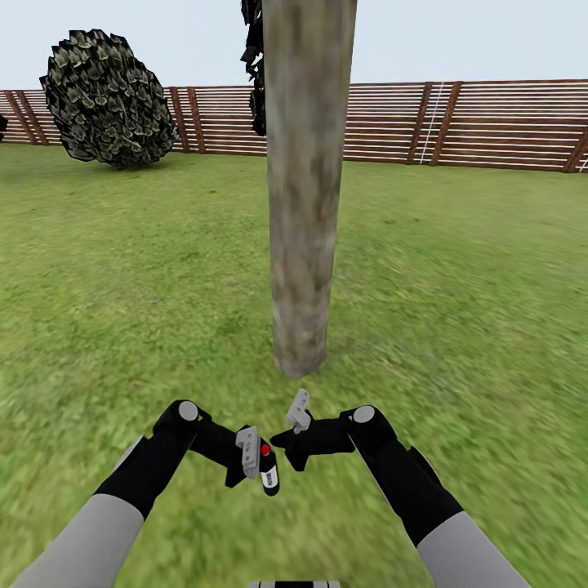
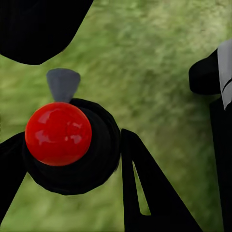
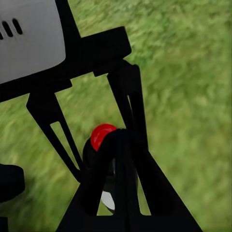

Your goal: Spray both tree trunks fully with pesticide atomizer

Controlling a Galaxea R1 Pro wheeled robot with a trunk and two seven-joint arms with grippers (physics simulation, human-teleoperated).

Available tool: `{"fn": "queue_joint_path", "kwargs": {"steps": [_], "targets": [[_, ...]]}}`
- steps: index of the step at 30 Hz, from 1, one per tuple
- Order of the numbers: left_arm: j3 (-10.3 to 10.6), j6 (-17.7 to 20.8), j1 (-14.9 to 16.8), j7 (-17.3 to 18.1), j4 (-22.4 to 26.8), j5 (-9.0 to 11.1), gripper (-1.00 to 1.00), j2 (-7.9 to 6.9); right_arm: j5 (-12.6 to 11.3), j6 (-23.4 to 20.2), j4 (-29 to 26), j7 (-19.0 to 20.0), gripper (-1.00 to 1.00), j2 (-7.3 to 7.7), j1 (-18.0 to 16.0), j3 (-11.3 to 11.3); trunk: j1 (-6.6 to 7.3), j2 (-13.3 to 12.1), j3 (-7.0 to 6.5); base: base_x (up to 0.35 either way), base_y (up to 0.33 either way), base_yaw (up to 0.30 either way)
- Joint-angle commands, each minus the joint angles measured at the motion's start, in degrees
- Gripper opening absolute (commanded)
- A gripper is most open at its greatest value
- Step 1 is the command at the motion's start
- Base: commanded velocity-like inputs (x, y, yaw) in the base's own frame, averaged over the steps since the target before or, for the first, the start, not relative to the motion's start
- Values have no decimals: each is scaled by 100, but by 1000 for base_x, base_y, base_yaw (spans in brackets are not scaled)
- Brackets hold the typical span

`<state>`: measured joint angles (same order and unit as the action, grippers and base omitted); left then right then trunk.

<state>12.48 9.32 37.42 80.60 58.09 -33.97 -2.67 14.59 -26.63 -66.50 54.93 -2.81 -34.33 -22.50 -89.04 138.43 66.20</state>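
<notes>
The left hand (image 1: 250, 456) grips the pesticide atomizer (image 1: 267, 469) low over the lawn (image 1: 122, 269), the atomizer's long axis running up and down and its red-dotted end upward, the tree trunk (image 1: 304, 204) just beyond. Just to its right, the right hand (image 1: 299, 415) has its fingers closed and holds nothing.

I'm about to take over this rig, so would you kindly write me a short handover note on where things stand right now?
Left gripper: shut on the pesticide atomizer, whose dot shows red, held low over the lawn.
Right gripper: shut, holding nothing, close beside the atomizer.
Tree trunk: straight ahead, close, upright.
Done: atomizer picked up, robot at a tree.
Left: no white specks visible on this trunk, so it likely needs spraying, then the second tree.
</notes>
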Motion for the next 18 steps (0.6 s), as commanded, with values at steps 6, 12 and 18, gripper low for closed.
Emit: {"fn": "queue_joint_path", "kwargs": {"steps": [6, 12, 18], "targets": [[0, -1, 2, 3, 0, 8, -100, -3, 0, 0, -3, 0, -100, 0, 0, 0, 0, 0, 0, 0, 0, 0], [-1, -1, 10, 6, 6, 13, -100, 2, 0, 0, -1, 1, -100, 0, 0, 0, 0, 0, 0, 0, 0, 0], [-8, -3, 11, 5, 9, 19, -100, 3, 0, 0, 3, 0, -100, 1, 0, 0, 0, 0, 0, 0, 0, 0]]}}
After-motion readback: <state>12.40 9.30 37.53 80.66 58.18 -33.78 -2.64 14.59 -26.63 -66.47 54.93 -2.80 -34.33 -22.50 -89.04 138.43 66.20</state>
